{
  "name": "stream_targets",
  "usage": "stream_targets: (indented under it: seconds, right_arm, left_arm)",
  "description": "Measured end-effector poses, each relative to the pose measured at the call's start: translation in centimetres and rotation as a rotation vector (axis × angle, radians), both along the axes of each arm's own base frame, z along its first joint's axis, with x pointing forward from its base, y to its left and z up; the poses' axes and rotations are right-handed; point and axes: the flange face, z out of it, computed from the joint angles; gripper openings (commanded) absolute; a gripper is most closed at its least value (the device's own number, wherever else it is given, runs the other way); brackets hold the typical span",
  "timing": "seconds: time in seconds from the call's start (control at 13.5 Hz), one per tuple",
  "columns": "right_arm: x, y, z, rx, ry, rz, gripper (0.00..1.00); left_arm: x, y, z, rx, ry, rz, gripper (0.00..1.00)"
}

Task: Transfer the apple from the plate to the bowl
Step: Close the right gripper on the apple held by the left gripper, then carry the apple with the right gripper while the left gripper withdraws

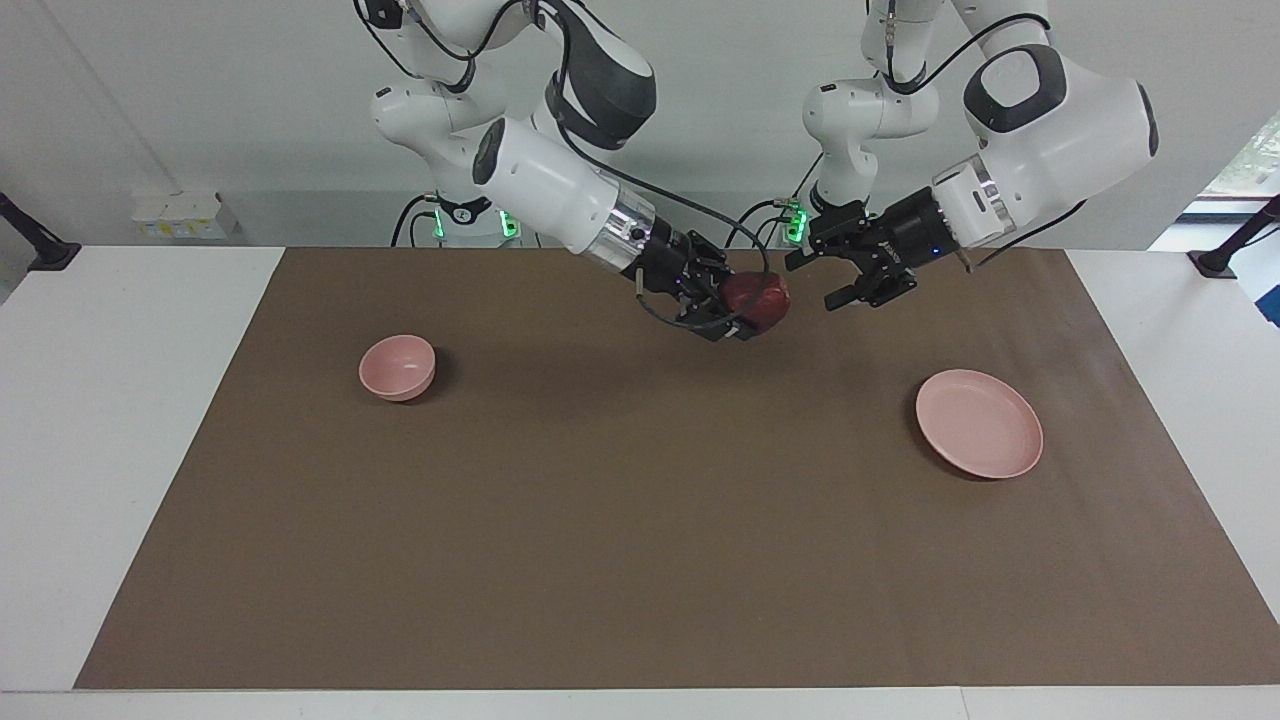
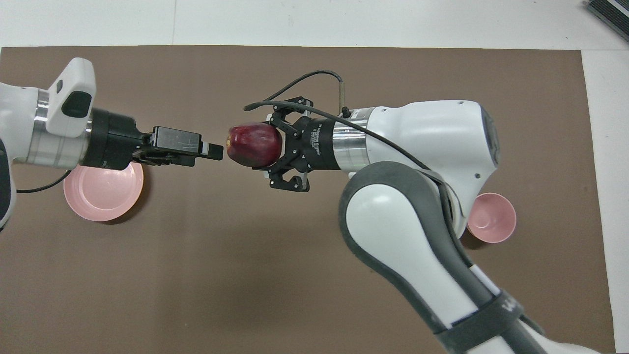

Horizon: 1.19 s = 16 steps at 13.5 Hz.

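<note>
Over mid-mat, my right claw pinches the apple; my left claw hangs spread. Next comes carrying it above the bowl.

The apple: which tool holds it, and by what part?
The right tool holds the apple in the air, gripped across its sides; the left tool is open and empty.
</note>
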Motion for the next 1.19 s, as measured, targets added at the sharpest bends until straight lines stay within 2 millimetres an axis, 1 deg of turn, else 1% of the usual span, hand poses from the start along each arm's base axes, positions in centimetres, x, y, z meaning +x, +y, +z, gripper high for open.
stream_targets:
  seconds: [0.07,0.22,0.44,0.67,0.96,1.04,1.11,1.19]
  right_arm:
    - [0.3,-1.6,0.6,-0.034,-0.024,0.025,0.0]
    - [0.6,-4.2,1.7,-0.114,-0.088,0.082,0.0]
    - [1.0,-8.0,2.6,-0.24,-0.184,0.183,0.0]
    - [1.4,-12.2,2.2,-0.338,-0.262,0.339,0.0]
    - [2.0,-18.2,1.7,-0.457,-0.359,0.521,0.0]
    - [2.2,-19.6,1.6,-0.482,-0.386,0.571,0.0]
    - [2.2,-21.1,1.3,-0.515,-0.409,0.628,0.0]
    - [2.2,-22.4,1.1,-0.556,-0.425,0.694,0.0]
  left_arm:
    - [0.1,0.8,0.5,0.058,-0.012,0.013,1.0]
    - [0.3,2.0,0.9,0.19,-0.04,0.019,1.0]
    - [0.3,3.7,0.2,0.421,-0.071,-0.012,1.0]
    - [0.1,5.2,-0.1,0.611,-0.079,-0.049,1.0]
    - [-0.1,6.9,0.1,0.771,-0.088,-0.071,1.0]
    - [-0.4,7.1,0.4,0.794,-0.071,-0.08,1.0]
    - [-0.6,7.3,1.2,0.805,-0.055,-0.085,1.0]
    - [-0.8,7.4,2.3,0.807,-0.05,-0.083,1.0]
